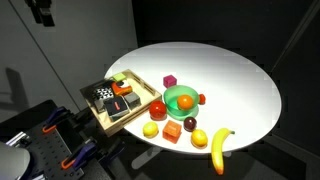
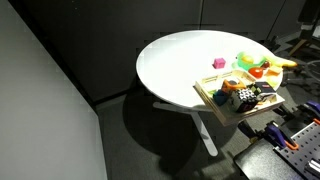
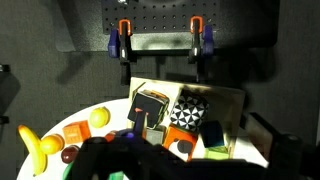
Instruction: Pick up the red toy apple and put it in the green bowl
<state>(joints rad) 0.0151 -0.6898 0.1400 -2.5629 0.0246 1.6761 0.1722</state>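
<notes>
None of the task looks done. Nearest the wrist camera, the gripper (image 3: 160, 160) is only a dark, blurred mass along the bottom edge, and its jaws are parted. Just past it lie a banana (image 3: 30, 150), a red-orange cube (image 3: 77, 131) and a lemon (image 3: 99, 118), then the wooden tray (image 3: 225, 100) of blocks, and farthest off two orange clamps (image 3: 124, 27). In an exterior view the red toy apple (image 1: 157, 108) sits on the white table (image 1: 230, 80) between tray and green bowl (image 1: 170, 93), just beside the bowl's rim. The bowl holds only a small orange fruit (image 1: 186, 101). By my reading, reach, grasp and drop are all left to do. Part of the bowl's rim can be made out in the wrist view.
</notes>
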